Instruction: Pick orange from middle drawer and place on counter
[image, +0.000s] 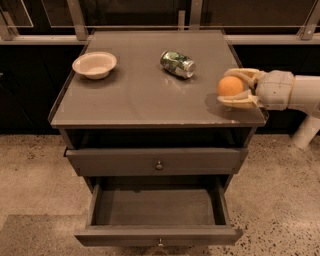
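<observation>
My gripper (231, 88) reaches in from the right and is shut on the orange (230, 86), one cream finger behind it and one in front. It holds the orange just above the right front part of the counter (140, 95). The middle drawer (157, 210) stands pulled out below, and its inside shows nothing in it. Its knob (160, 243) is at the bottom edge of the view.
A cream bowl (94, 64) sits at the counter's back left. A green-and-silver can (177, 64) lies on its side at the back middle. The upper knobbed drawer (158, 161) is slightly out. Dark panels and a rail run behind the cabinet. Speckled floor lies around it.
</observation>
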